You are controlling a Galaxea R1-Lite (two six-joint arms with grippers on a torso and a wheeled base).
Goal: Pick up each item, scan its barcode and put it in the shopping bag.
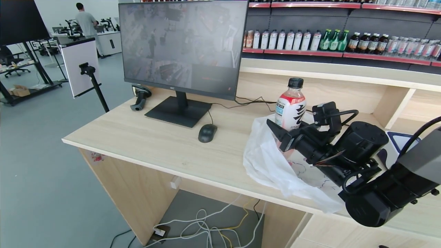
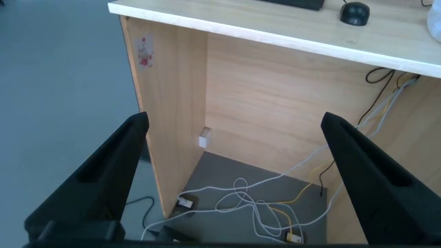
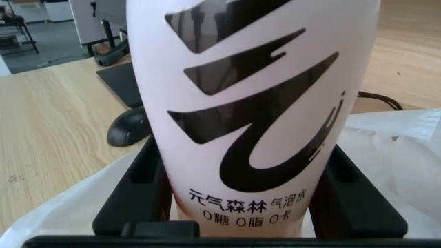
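Here right gripper point(image 1: 284, 136) fingers point(image 1: 273, 126) clamp upright bottle point(image 1: 291, 106) over shopping bag point(image 1: 270, 167).

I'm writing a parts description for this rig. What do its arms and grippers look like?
The right arm is built of black cylindrical joints and a grey link, with black cables looping along it and a small boxy camera on the wrist. Both the right gripper and left gripper have matte black, wedge-shaped fingers.

Bare desk point(image 1: 144, 144) is left at 9 o'clock of the shopping bag point(image 1: 265, 162); the way at 10 o'clock is barred by the mouse point(image 1: 207, 132) and monitor point(image 1: 182, 48), and at 12 by the counter wall point(image 1: 330, 91).
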